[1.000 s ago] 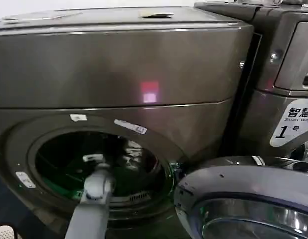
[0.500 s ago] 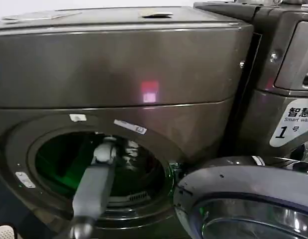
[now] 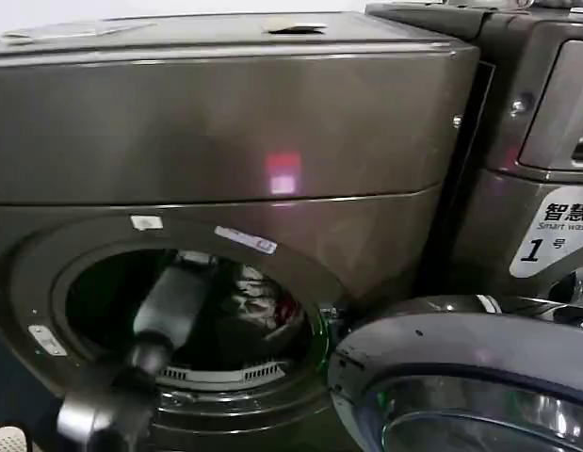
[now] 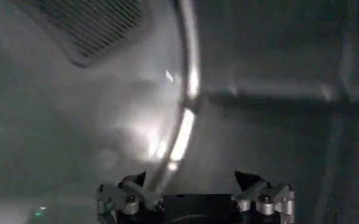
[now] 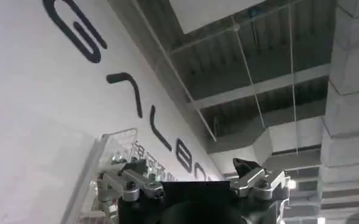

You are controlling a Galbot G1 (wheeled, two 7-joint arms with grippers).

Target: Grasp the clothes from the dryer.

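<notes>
My left gripper's (image 4: 194, 182) jaws are spread wide with nothing between them, deep inside the dryer (image 3: 225, 141), facing the drum's grey wall; my left arm enters through the porthole's lower left edge; the clothes (image 3: 258, 301), whitish with a red patch, lie at the drum's right side; my right gripper (image 5: 194, 176) is parked apart, jaws spread, pointing up at a ceiling.

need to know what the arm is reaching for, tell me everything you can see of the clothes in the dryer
The clothes are a small crumpled bundle of white-grey fabric with a red patch on its right side. They lie in the dark drum of the dryer, seen through the open porthole, right of the left arm that reaches in. The bundle looks soft and loosely heaped. Nothing grips it.
</notes>
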